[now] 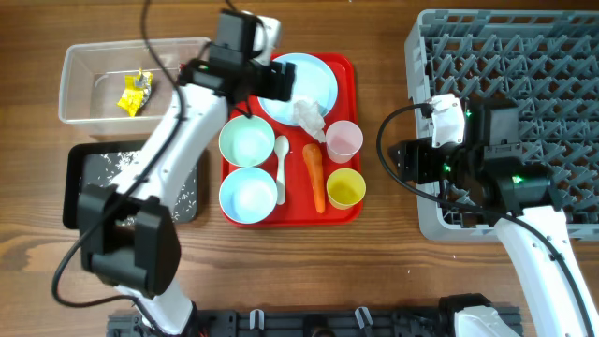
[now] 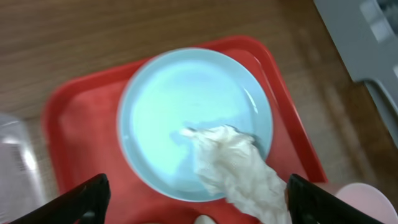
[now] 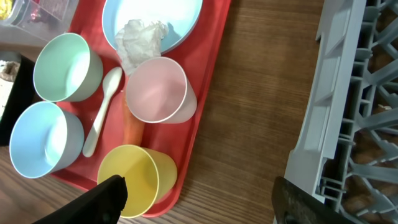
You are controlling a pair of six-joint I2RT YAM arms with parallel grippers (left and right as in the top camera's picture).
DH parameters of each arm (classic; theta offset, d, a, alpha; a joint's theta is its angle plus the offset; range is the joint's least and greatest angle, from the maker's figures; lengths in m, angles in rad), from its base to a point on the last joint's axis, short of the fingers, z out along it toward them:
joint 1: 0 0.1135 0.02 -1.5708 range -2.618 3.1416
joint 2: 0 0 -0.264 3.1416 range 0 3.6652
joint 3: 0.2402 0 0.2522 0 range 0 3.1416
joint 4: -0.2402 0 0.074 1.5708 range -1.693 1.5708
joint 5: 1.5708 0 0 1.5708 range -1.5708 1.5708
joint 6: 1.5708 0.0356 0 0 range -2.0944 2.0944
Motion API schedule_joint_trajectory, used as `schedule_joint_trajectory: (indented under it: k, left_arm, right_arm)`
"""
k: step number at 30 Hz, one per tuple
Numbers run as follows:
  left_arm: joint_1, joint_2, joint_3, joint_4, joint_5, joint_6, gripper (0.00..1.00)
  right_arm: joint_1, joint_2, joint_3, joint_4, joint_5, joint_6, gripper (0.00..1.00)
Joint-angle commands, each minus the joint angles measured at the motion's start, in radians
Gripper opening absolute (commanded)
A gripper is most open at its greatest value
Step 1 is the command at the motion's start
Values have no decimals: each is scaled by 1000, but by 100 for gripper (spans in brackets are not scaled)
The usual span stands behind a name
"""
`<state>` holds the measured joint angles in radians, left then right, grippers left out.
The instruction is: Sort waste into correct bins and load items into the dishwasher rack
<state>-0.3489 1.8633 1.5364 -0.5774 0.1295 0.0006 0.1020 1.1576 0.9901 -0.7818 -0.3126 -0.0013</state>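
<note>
Over the upper middle of the overhead frame, the left gripper [image 1: 281, 82] hangs above the plate [image 1: 318, 80] on the red tray [image 1: 298, 208]. A white crumpled wrapper [image 1: 306, 114] lies at the plate's lower edge. At upper left the clear tub [image 1: 84, 84] holds a yellow wrapper [image 1: 134, 92]; below it the black tray [image 1: 73, 187] carries rice grains [image 1: 117, 164]. The carrot [image 1: 315, 176] lies on the red tray's lower right. The right gripper [image 1: 401, 159] sits at the left edge of the rack [image 1: 524, 56], well apart from the dishes.

From the left wrist, the fingers [image 2: 93, 193] stand wide at the bottom corners, empty, with the wrapper between and ahead of them on the plate's lower right.

From the right wrist, the fingers [image 3: 112, 196] are also spread wide with nothing between them; the pink cup [image 3: 158, 90], yellow cup [image 3: 130, 177], spoon [image 3: 102, 109] and bowls [image 3: 65, 65] lie ahead, the rack at right.

Waste sorting looks to be the step in hand. The next move likely calls for lowering the left jaws around the wrapper, pinching it without catching the plate, then carrying it to the tub.
</note>
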Motion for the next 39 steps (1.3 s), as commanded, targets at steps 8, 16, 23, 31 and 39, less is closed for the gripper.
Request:
schedule_joint_trajectory:
  k: [8, 16, 23, 31, 39]
  left_arm:
    - [-76, 237, 1, 74, 13, 18, 83]
    - [-103, 311, 1, 91, 13, 17, 41]
    - [-102, 312, 7, 99, 13, -13, 4]
    - [-56, 71, 29, 85, 19, -122, 4]
    - [143, -163, 29, -68, -24, -122, 4]
  right_arm:
    - [3, 4, 22, -2, 6, 12, 77]
    - [3, 4, 22, -1, 6, 11, 77]
    - [3, 4, 22, -1, 7, 9, 77]
    - [3, 4, 22, -1, 7, 8, 77]
    - [3, 4, 22, -1, 7, 8, 77]
